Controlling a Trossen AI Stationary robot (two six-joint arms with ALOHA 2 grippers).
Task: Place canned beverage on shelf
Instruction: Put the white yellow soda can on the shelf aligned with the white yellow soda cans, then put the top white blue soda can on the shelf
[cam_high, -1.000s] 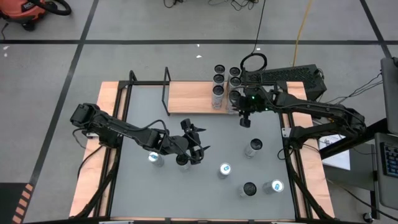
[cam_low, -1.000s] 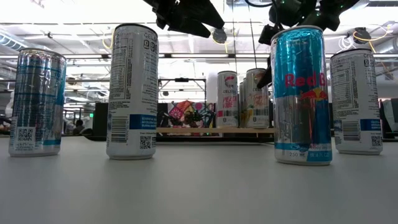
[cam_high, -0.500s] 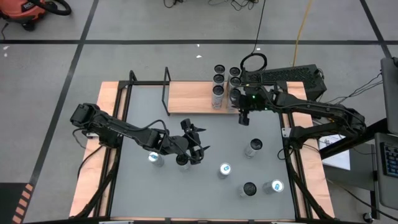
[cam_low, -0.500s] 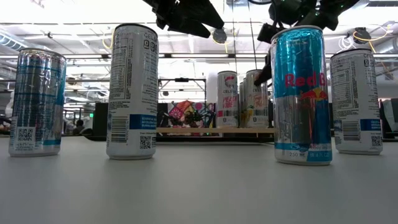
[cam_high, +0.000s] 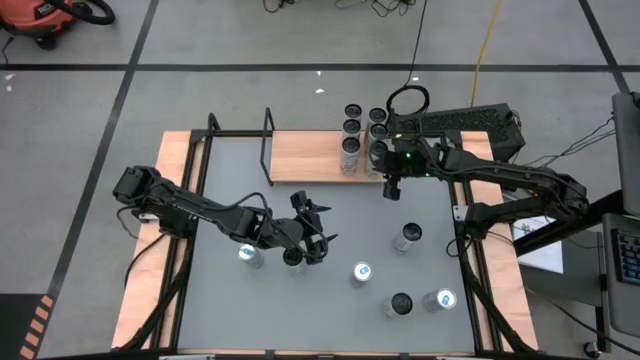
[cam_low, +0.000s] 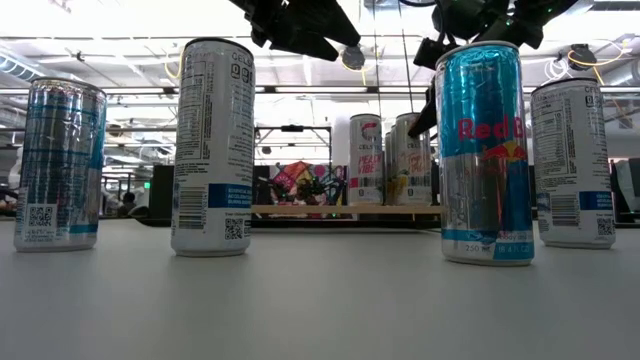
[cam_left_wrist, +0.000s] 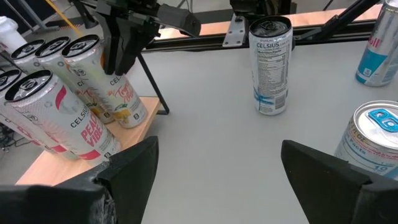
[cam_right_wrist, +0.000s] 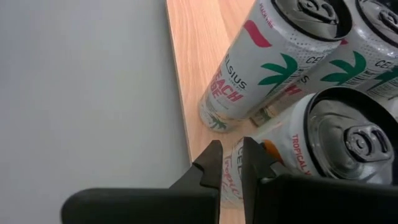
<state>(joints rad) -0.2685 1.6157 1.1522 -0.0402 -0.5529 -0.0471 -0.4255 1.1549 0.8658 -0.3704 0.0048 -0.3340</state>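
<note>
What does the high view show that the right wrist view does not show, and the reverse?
Only the high view shows the left gripper, open above the loose cans on the grey table, and the shelf's black rod frame. Only the right wrist view shows the can labels and the right gripper shut, empty, beside a can. Both show the wooden shelf and the cans standing on it.

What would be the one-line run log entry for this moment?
left end effector: open, above table cans | right end effector: shut, empty, beside shelf cans | loose cans on table: not yet placed
</note>
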